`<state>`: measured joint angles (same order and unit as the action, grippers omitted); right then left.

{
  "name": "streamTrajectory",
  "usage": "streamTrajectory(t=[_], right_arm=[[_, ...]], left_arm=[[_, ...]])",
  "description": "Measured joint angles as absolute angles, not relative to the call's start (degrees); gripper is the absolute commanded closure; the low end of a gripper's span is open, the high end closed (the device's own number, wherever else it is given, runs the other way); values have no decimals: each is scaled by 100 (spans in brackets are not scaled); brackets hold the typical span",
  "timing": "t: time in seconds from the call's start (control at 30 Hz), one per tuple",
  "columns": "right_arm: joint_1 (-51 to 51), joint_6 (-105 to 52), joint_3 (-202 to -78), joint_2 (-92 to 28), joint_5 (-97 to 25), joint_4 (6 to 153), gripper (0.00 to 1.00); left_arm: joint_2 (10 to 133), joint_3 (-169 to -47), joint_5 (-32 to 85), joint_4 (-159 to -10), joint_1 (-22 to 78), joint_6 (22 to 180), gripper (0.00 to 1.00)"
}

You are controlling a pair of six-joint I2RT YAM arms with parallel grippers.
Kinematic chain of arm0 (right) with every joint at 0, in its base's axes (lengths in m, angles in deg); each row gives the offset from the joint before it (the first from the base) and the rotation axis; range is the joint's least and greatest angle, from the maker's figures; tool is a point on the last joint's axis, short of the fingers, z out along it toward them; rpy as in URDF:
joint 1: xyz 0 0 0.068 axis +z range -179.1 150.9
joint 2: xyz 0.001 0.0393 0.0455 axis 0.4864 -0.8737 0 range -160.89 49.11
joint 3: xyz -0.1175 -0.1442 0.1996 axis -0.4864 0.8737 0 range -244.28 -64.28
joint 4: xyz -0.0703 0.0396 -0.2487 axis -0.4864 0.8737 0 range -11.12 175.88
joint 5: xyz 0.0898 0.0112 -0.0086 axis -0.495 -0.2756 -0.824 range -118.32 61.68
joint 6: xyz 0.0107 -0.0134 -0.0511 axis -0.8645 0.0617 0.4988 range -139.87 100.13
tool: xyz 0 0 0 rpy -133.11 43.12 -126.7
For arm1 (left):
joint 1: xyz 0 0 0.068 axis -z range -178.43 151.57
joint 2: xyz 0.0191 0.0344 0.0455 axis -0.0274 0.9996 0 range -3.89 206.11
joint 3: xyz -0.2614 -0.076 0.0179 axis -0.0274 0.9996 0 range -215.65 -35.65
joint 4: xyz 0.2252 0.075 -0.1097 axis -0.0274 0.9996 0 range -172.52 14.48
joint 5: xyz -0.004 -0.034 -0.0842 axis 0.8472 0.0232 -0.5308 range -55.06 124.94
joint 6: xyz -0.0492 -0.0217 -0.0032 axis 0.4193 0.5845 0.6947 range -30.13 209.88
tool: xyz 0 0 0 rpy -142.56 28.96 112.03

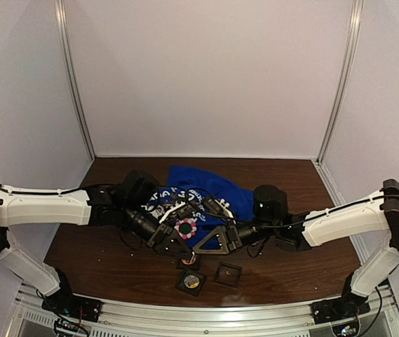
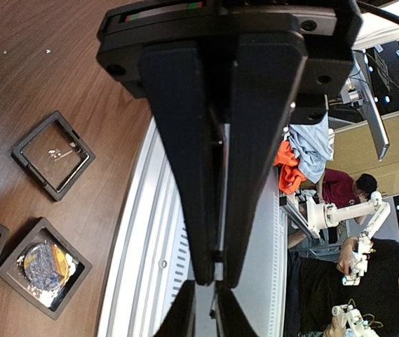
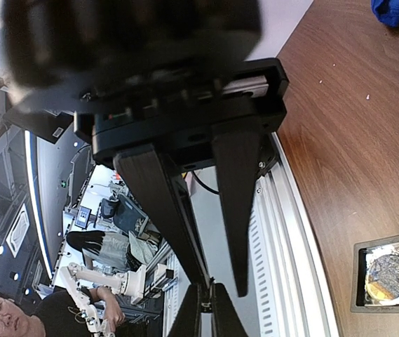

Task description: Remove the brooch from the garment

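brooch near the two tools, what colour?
The brooch is round, with a dark green centre and a ring of pink and white. It shows best in the top external view.

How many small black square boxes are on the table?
3. One box at the front holds a round piece; a second box sits to its right; a third box lies just behind, partly covered. More may be hidden.

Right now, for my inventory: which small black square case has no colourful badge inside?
The rightmost case, dark inside with only a tiny pale speck. The front case and the half-hidden case each show a colourful piece.
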<state>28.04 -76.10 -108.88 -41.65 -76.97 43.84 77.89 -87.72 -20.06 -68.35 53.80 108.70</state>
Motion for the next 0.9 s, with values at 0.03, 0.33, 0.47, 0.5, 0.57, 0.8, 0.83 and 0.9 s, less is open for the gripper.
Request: streamTrajectory(t=[0.03, 0.33, 0.47, 0.5, 0.57, 0.8, 0.83, 0.9], right_arm=[[2804, -7610, -10888, -4161, -7694, 4364, 100], [2804, -7579, -10805, -3962, -7638, 4342, 100], [2804, -7557, -10744, -3907, -7594, 4425, 100], [2804, -7551, -10735, -3887, -7568, 4469, 100], [2802, -7529, -10718, -3831, -7524, 4530, 100], [2800, -7374, -10714, -3684, -7329, 4749, 100], [2798, -7339, -10711, -3660, -7259, 4812, 100], [2798, -7256, -10714, -3597, -7104, 4947, 100]], left_arm=[[7771, -8772, -1945, -6819, 5380, 10868, 75], [7419, -8639, -1481, -6745, 5380, 10886, 48], [7155, -8420, -1324, -6691, 5338, 10868, 42], [7072, -8355, -1278, -6647, 5312, 10868, 40], [6917, -8245, -1175, -6557, 5238, 10868, 37], [6724, -8208, -126, -6566, 5089, 11030, 30], [6799, -8265, 156, -6551, 5082, 11096, 33], [7151, -8529, 737, -6509, 5060, 11301, 39]])
